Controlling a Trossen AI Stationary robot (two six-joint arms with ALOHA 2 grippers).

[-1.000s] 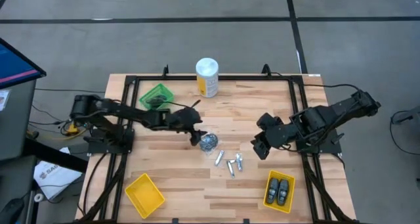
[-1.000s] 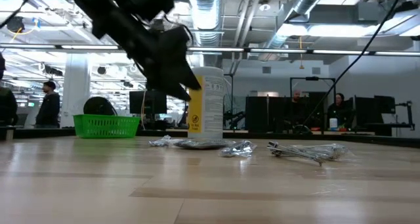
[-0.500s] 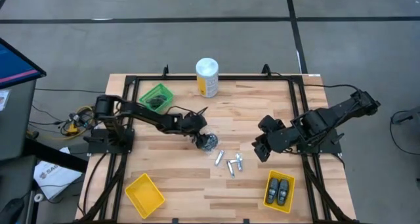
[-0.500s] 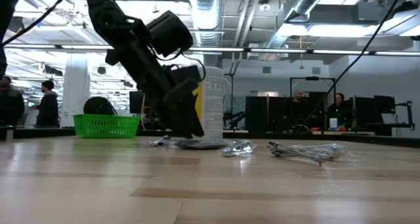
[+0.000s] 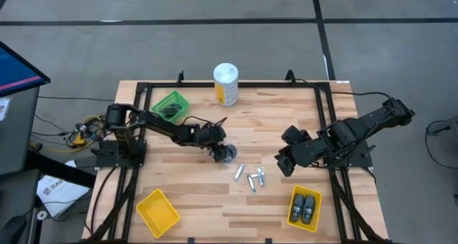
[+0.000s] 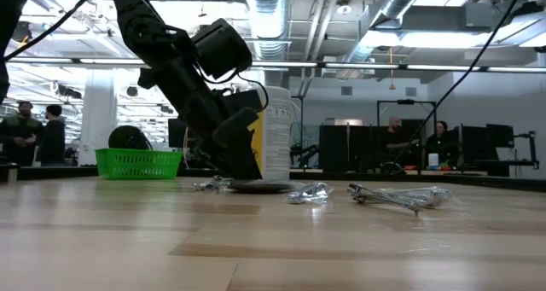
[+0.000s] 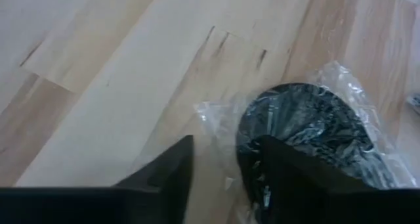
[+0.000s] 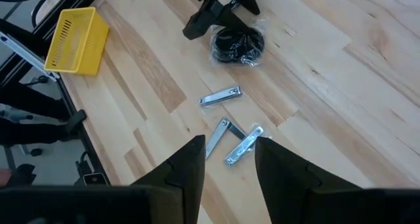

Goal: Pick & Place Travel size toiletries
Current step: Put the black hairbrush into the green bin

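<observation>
The left end effector (image 7: 220,161), fingers parted, straddles the wrapped dark disc's (image 7: 308,132) edge; closing may pinch only slippery wrapper, dropping it.

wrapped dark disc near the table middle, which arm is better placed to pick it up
Left. The left gripper is already down at the wrapped dark disc, its open fingers straddling the wrapper's edge. The right gripper hangs farther off, beyond the silver clippers, and looks open too.
</observation>
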